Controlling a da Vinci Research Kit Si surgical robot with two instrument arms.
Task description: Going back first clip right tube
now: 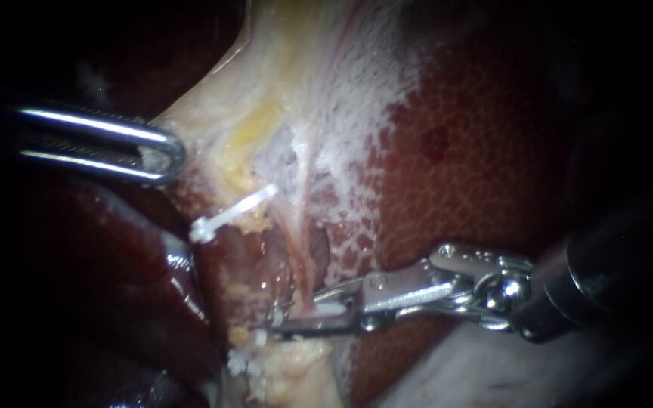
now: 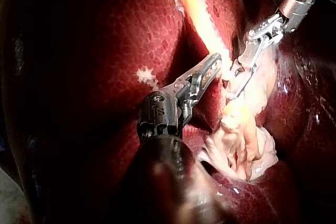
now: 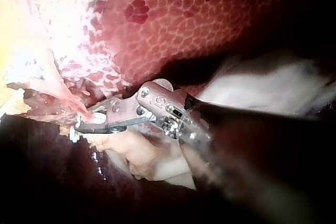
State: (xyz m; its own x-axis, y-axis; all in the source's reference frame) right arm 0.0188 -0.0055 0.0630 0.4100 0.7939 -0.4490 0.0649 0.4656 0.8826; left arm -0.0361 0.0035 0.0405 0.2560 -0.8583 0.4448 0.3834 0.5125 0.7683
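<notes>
Liver (image 1: pixel 478 151) backdrop; jaws of left instrument (image 1: pixel 164 155) tight on pale tissue (image 1: pixel 213 113), of right instrument (image 1: pixel 300 311) apart around clip (image 1: pixel 330 308) on tube (image 1: pixel 296 253).

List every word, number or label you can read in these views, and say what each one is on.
Liver and white clip: no text on either.
Left instrument: one small stamped mark on the housing behind its tip, reading 'IS'.
Right instrument: no legible marking in any view.

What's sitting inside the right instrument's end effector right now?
In the open end effector of the right instrument sits a white clip, where the thin pale tube runs in. The tube's stretch beneath the clip is covered.
</notes>
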